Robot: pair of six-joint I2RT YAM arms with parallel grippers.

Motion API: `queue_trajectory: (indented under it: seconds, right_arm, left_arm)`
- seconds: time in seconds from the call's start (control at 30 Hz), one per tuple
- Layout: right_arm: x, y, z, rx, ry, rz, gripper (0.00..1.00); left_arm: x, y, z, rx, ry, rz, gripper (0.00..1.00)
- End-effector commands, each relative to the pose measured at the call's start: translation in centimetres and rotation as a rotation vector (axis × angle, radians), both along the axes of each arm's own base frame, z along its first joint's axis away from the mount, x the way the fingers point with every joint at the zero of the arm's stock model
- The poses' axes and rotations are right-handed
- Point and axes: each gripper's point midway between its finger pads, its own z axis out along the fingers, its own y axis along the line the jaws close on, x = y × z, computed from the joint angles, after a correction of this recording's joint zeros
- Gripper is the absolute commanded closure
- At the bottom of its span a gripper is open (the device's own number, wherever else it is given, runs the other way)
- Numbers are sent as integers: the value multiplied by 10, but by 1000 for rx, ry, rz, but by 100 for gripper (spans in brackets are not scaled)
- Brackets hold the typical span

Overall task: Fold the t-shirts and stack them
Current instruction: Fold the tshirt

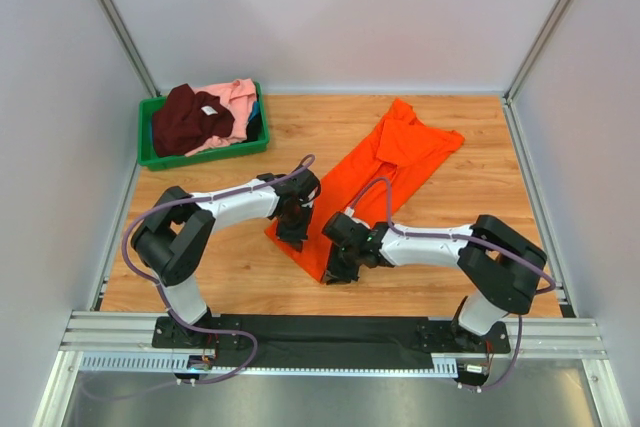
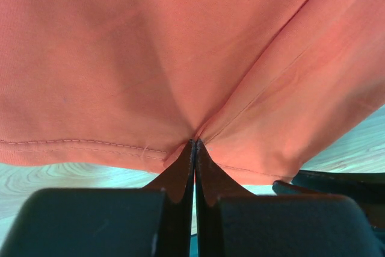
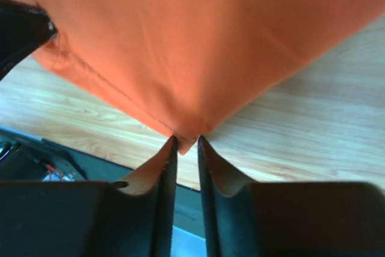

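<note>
Top external view: a bright orange short-sleeved cloth t-shirt [image 1: 385,172] lies folded into a long narrow strip on the light wooden table [image 1: 406,273]. It runs on a slant from the middle of the near side out toward 1 o'clock, where its wider, rumpled end spreads. At 10 o'clock on the table sits a green rectangular plastic bin [image 1: 150,152]. It holds a crumpled dark maroon t-shirt [image 1: 190,119] with a white neck label, and a light pink t-shirt [image 1: 238,97] lies behind it at the bin's 2 o'clock side.

Both arms reach in to the near end of the orange strip. The left gripper [image 1: 296,232] is at the strip's 9 o'clock edge. The right gripper [image 1: 335,267] is at its nearest corner, at about 6 o'clock of the strip.

The left wrist camera shows the two black fingers [image 2: 180,173] pressed fully together on the orange fabric just above the stitched hem. Creases fan out from the pinch toward 12 o'clock, and wood shows below the hem.

In the right wrist camera the black fingers [image 3: 162,167] stand a narrow way apart (a slim gap runs their whole length). The pointed hemmed corner of the orange shirt dips just into that gap at the tips. The fingers are not closed on it, and the rest of the cloth lies on the table beyond, toward 12 o'clock.
</note>
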Motion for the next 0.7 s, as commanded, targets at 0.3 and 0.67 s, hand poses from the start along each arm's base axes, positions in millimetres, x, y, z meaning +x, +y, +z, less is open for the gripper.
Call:
queue_trajectory:
  seconds: [0.3, 0.67]
  right_arm:
    - [2, -51, -19, -183, -79, -75, 100]
    - [-59, -118, -31, -227, 23, -69, 100]
  left_arm:
    - [-7, -10, 30, -66, 19, 33, 69]
    - [-16, 4, 71, -110, -67, -8, 57]
